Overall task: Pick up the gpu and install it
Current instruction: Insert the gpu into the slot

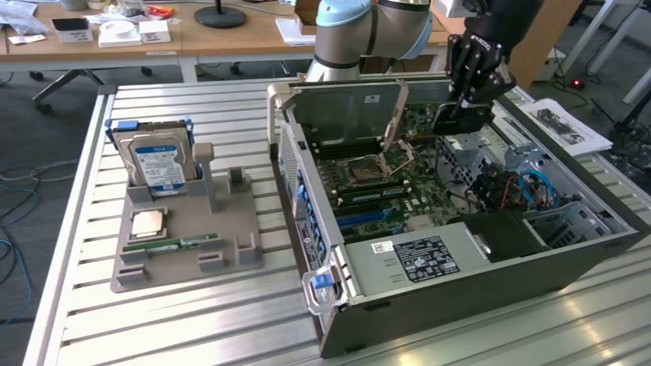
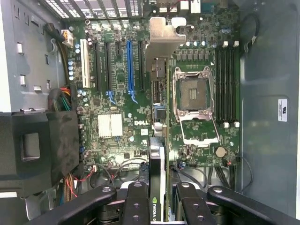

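My gripper hangs over the far end of the open computer case, shut on the gpu, a dark flat card held on edge above the motherboard. In the wrist view the gpu appears edge-on between my black fingers, and its silver end bracket points away from the gripper. The card hovers between the blue expansion slot and the empty processor socket. It is not touching the board.
On the exterior view's left, a grey holder on the slatted table carries a hard drive with a blue label, a processor chip and a narrow green RAM stick. Cables and a black shroud crowd one end of the case.
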`<act>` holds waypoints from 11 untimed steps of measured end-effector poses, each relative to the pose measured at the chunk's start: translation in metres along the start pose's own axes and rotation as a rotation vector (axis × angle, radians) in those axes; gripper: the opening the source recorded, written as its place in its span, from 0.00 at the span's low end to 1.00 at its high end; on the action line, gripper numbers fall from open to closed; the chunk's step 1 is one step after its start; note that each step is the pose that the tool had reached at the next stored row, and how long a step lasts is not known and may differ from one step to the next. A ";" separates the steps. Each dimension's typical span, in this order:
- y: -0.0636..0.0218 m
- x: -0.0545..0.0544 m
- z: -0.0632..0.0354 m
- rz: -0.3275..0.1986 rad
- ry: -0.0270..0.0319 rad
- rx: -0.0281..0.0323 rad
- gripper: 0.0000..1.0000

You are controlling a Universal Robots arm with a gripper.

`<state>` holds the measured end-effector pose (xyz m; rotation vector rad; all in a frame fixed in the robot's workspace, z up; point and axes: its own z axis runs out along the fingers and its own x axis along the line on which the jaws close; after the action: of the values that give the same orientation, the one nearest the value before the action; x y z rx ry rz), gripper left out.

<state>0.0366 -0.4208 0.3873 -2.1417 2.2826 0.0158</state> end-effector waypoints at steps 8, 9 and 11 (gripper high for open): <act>0.0157 0.001 0.0000 0.000 -0.0002 0.0039 0.27; 0.0255 0.002 0.0000 0.000 -0.0005 0.0081 0.27; 0.0256 0.002 0.0000 0.000 -0.0005 0.0083 0.27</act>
<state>0.0110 -0.4208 0.3873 -2.1379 2.2780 0.0069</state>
